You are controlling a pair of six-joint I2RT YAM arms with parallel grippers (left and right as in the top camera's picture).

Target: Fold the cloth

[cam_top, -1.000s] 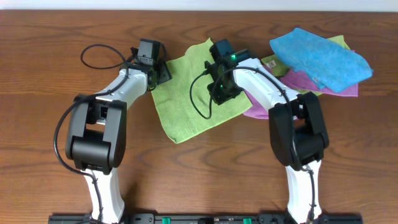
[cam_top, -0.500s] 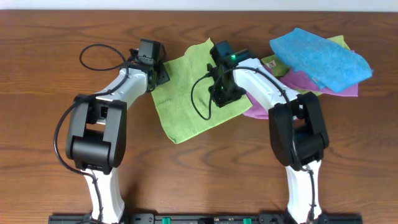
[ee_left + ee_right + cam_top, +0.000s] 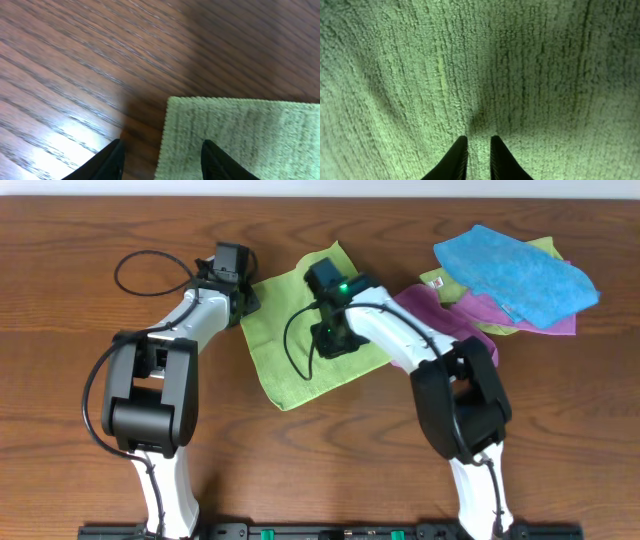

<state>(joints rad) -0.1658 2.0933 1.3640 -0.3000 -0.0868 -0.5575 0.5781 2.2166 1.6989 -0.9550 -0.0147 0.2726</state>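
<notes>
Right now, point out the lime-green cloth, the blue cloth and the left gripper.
lime-green cloth (image 3: 268,350): overhead view, bare left part.
blue cloth (image 3: 515,270): overhead view, its middle.
left gripper (image 3: 162,153): left wrist view, midway between fingertips.

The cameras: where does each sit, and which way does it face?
Overhead: fixed above the table, looking straight down; shows both arms, the left gripper and right gripper.
Left wrist: on the left arm, looking down at a corner of the cloth; its two fingers show.
Right wrist: on the right arm, close over the cloth; its two fingertips show.
Shared: all three see the cloth.
</notes>
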